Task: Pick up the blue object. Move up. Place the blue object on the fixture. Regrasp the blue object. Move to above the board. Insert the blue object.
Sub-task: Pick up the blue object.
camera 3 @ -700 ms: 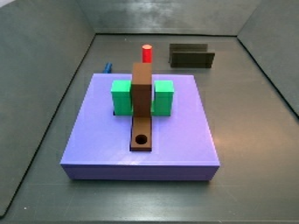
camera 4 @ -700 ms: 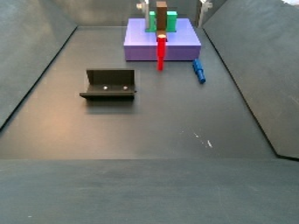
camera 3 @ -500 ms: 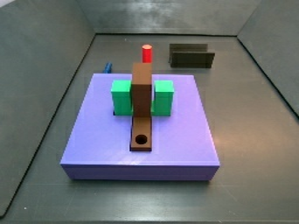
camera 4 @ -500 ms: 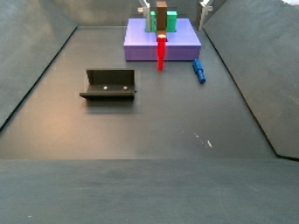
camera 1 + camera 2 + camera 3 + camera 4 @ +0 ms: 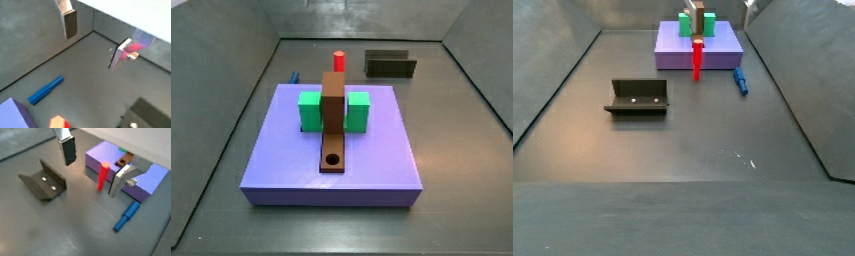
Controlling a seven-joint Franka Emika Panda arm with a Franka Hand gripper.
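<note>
Two silver fingers of my hand stand wide apart in both wrist views, and nothing is between them. My hand hangs high over the dark floor, holding nothing. I can see my fingers in only one of the side views.

The blue object is a small stick lying flat on the floor. It is just beside the board, near one long edge. In a side view only its tip peeks out behind the board.

The board is a big purple slab. On it sit green blocks with a long brown bar between them. The bar has a round hole near one end. A red peg stands on the floor beside the board.

The fixture is a dark bracket standing on the floor, well apart from the board and the blue object.
</note>
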